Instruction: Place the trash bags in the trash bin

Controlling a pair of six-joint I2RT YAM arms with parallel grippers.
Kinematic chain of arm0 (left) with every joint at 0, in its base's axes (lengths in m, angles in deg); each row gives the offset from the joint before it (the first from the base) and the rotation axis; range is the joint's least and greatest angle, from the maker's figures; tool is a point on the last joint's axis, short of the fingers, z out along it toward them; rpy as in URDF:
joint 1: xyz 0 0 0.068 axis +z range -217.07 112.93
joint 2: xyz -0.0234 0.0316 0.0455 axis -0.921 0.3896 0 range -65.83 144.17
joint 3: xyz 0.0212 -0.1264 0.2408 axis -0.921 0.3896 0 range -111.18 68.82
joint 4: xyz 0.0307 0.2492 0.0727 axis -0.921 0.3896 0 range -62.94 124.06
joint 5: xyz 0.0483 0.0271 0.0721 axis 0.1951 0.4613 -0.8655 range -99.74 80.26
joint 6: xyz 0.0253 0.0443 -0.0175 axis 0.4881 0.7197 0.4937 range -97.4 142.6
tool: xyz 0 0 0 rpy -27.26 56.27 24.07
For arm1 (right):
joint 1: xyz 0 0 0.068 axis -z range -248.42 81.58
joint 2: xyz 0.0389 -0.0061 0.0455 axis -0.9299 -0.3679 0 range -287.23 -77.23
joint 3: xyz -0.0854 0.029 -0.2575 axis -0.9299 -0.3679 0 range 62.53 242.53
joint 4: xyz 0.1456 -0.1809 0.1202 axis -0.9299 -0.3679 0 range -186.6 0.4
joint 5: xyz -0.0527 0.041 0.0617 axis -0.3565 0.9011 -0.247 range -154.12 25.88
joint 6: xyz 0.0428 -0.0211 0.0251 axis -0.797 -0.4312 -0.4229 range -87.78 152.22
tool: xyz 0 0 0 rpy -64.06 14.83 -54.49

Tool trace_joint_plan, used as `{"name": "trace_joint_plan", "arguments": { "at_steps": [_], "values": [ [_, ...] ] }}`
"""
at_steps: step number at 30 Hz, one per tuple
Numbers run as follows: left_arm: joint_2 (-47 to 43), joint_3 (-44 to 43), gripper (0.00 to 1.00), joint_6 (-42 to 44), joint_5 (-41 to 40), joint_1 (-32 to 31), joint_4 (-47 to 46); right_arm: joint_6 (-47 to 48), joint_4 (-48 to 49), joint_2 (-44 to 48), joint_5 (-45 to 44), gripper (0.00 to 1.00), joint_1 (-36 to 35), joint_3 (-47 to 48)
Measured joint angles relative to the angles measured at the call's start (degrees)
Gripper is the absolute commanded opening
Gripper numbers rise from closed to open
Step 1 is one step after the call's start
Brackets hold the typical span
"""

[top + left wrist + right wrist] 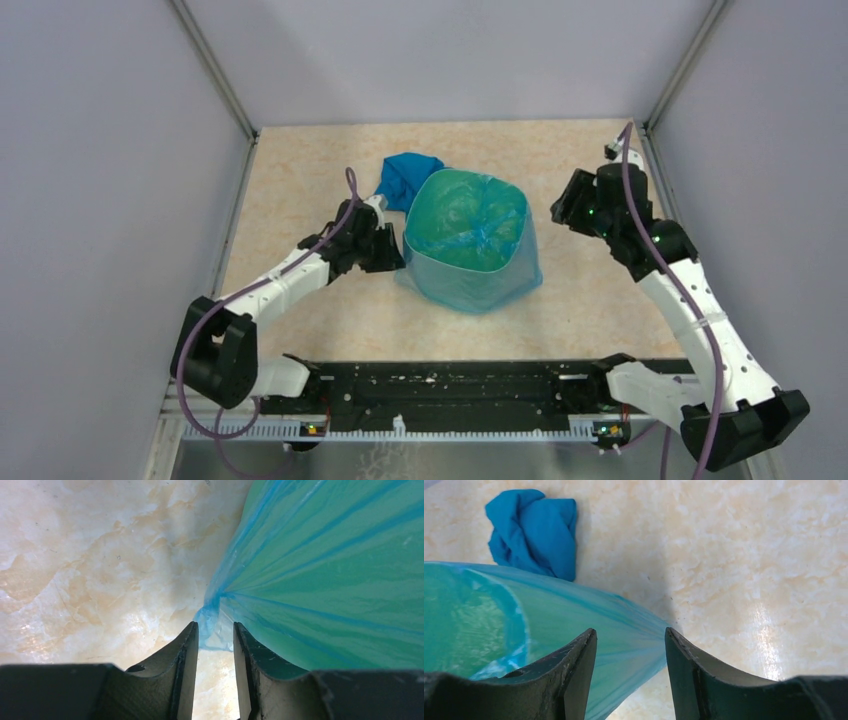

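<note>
Sheathing the tapered bin (462, 222) is crinkly blue film (472, 288).

top view: dark-blue bundle (405, 178) toward the desk's far edge, partly hidden behind trash bin (418, 215); cloth or folded film, cannot tell | bin's walls veiled by trash bag (470, 293) | left gripper (394, 250) fingertips too small to make out | left wrist: bin cut off at top and right edges | right wrist: bin cut off at left and bottom edges

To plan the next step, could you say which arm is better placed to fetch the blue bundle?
Probably left: the left pincer sits near the bundle; the right pincer is beyond the bin.
</note>
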Motion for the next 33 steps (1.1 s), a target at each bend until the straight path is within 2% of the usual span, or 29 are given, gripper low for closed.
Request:
{"name": "trace_joint_plan", "arguments": {
  "at_steps": [5, 13, 23, 28, 33],
  "values": [
    [-2.27, -0.44, 0.39, 0.9, -1.31, 0.0, 1.86, 1.33, -5.6, -1.25, 0.04, 0.54, -1.95, 10.78],
    [-5.46, -4.02, 0.4, 1.99, -3.87, 0.0, 5.01, 2.93, -10.78, -9.64, -3.04, 0.55, -13.46, 27.56],
    [-3.37, -7.74, 0.39, 1.9, -6.84, 0.15, 4.59, 3.98, -13.6, -23.45, -5.53, 0.55, -25.09, 33.83],
    [1.33, -9.84, 0.37, 1.53, -4.92, 0.15, 2.12, 4.28, -13.53, -26.69, -4.79, 0.58, -26.4, 33.86],
    [2.45, -9.49, 0.37, 0.28, -3.8, -1.4, 0.87, 4.55, -13.18, -28.0, -3.32, 0.61, -26.4, 33.62]
  ]
}}
